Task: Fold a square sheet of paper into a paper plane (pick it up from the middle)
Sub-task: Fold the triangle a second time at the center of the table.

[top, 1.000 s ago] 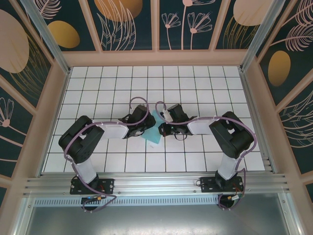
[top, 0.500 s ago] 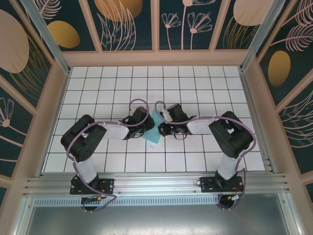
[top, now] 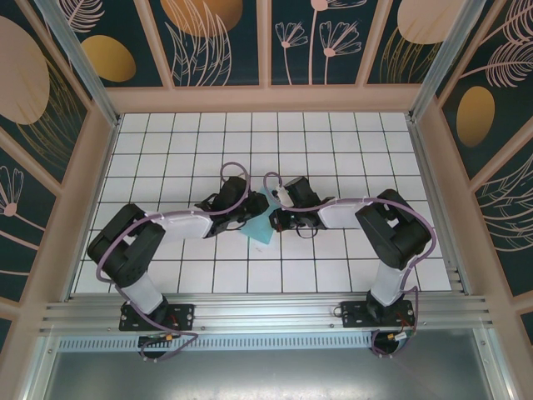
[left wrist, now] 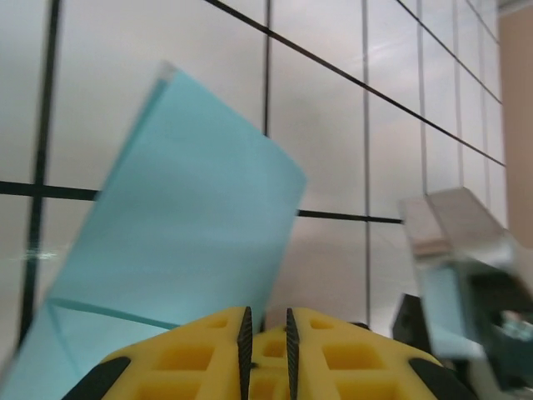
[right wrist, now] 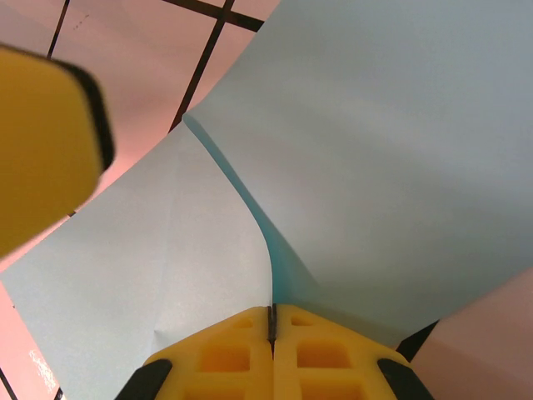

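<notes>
Right pincer [right wrist: 271, 321] pressed together, its two yellow fingers [right wrist: 225, 354] pinching a raised fold of the light-blue sheet of paper [right wrist: 375, 150]. In the right wrist camera, the fold runs as a curved ridge from the fingertips up and to the left. A wide flat panel of paper lies to its right and a paler panel to its left. A blurred yellow finger of the left pincer sits at the upper left, close beside the sheet.

Left pincer [left wrist: 265, 315], seen from its own wrist camera, has its fingers standing slightly apart with a narrow slit between them. One panel of the sheet rises at a tilt in front of it, and the panel's right edge runs down to that slit. Whether the fingers touch the paper cannot be told. A crease crosses the lower left of that panel.

From the overhead camera, both arms reach inward from the near edge of the white tiled table [top: 166, 150] and meet near its middle. The sheet sits between the two pincers. Dark walls [top: 216, 42] with a floral pattern surround the table.
</notes>
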You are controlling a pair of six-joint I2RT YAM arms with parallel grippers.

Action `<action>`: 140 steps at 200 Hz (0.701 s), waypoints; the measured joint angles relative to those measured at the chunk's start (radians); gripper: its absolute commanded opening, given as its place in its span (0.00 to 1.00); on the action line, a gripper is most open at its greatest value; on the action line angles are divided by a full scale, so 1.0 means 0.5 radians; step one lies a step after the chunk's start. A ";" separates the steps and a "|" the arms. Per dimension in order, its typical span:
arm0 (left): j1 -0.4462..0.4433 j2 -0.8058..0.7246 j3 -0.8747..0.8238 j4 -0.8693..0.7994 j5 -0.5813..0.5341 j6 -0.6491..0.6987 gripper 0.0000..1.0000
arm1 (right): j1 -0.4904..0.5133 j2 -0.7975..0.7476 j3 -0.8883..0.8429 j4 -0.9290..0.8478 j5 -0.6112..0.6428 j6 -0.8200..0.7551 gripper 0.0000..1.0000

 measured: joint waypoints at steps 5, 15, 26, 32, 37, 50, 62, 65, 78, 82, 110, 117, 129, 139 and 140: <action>-0.001 0.000 -0.005 0.009 0.015 -0.012 0.20 | 0.000 0.000 0.000 0.000 0.002 0.000 0.00; -0.002 0.002 -0.020 0.014 0.040 -0.031 0.19 | 0.000 0.000 0.000 0.000 0.001 0.000 0.00; -0.004 0.009 -0.034 0.014 0.048 -0.052 0.17 | 0.000 0.000 0.000 0.000 0.001 0.000 0.00; -0.004 0.014 -0.037 0.014 0.051 -0.068 0.16 | 0.000 0.001 0.001 0.000 0.001 0.000 0.00; -0.004 0.024 -0.040 0.014 0.051 -0.079 0.16 | 0.000 0.002 0.002 0.000 0.001 0.000 0.00; -0.005 0.047 -0.044 0.014 0.051 -0.099 0.16 | 0.001 0.007 0.008 0.000 0.001 0.000 0.00; -0.010 0.075 -0.056 0.018 0.051 -0.121 0.16 | 0.001 0.008 0.010 0.000 0.002 0.000 0.00; -0.011 0.084 -0.063 0.018 0.051 -0.127 0.16 | 0.001 0.008 0.010 -0.001 0.002 0.000 0.00; -0.014 0.108 -0.079 0.014 0.051 -0.136 0.16 | 0.001 0.008 0.010 0.000 0.002 0.000 0.00; -0.017 0.119 -0.084 0.014 0.051 -0.141 0.16 | 0.001 0.008 0.010 0.000 0.002 0.000 0.00; -0.019 0.172 -0.124 0.014 0.040 -0.149 0.16 | 0.001 0.008 0.010 0.000 0.001 0.000 0.00; -0.019 0.176 -0.136 0.034 0.037 -0.153 0.16 | 0.001 0.008 0.010 0.000 0.002 0.000 0.00; -0.019 0.177 -0.147 0.056 0.035 -0.156 0.16 | 0.002 0.008 0.011 0.000 0.003 0.000 0.01; -0.019 0.177 -0.163 0.086 0.033 -0.157 0.15 | 0.002 0.008 0.011 -0.001 0.003 0.001 0.04; -0.020 0.177 -0.164 0.089 0.033 -0.157 0.15 | 0.002 0.007 0.011 -0.001 0.004 0.001 0.05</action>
